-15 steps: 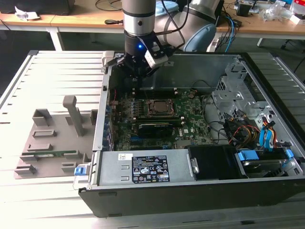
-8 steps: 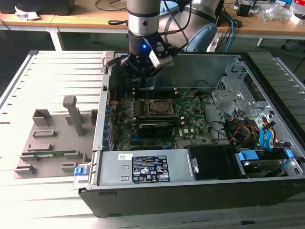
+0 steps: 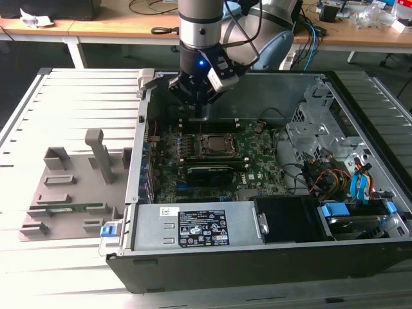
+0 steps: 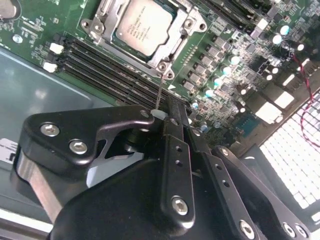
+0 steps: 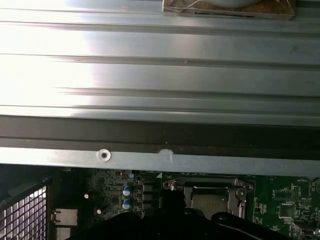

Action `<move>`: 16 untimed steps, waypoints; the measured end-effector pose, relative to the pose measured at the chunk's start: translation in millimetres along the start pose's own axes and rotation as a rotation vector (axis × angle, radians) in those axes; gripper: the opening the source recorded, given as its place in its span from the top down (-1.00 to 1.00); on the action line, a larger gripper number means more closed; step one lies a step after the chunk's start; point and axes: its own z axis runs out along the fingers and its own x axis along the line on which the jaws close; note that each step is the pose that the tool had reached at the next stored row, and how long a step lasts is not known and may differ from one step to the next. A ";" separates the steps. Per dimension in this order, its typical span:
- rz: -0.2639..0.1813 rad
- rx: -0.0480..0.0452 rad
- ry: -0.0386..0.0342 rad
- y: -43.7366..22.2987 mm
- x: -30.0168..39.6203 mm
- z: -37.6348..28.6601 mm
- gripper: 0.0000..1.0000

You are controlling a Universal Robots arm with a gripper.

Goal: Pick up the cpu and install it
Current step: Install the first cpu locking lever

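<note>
The cpu point(image 4: 144, 25), a flat square chip with a dull silver top, lies inside the socket frame point(image 4: 102, 21) on the green motherboard; in the exterior view the cpu point(image 3: 215, 144) sits mid-board. My gripper point(image 4: 161, 115) hangs just off the socket's corner, its black fingers point(image 4: 125, 122) closed together on the tip of the thin wire socket lever point(image 4: 159, 92), which slants up from the frame to them. In the exterior view my gripper point(image 3: 196, 108) hovers over the board just behind the socket. The first wrist view catches the socket frame point(image 5: 210, 192) below the case wall.
Black memory slots point(image 4: 100, 67) run beside the socket. The open computer case point(image 3: 138, 167) holds a power supply point(image 3: 193, 225) in front and drive bays with cables point(image 3: 347, 183) at the exterior view's right. A grey fixture plate point(image 3: 71, 193) with a green memory stick point(image 3: 77, 207) lies outside.
</note>
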 end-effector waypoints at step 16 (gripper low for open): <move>0.000 -0.0001 0.0008 -0.3 -12.5 1.4 0.79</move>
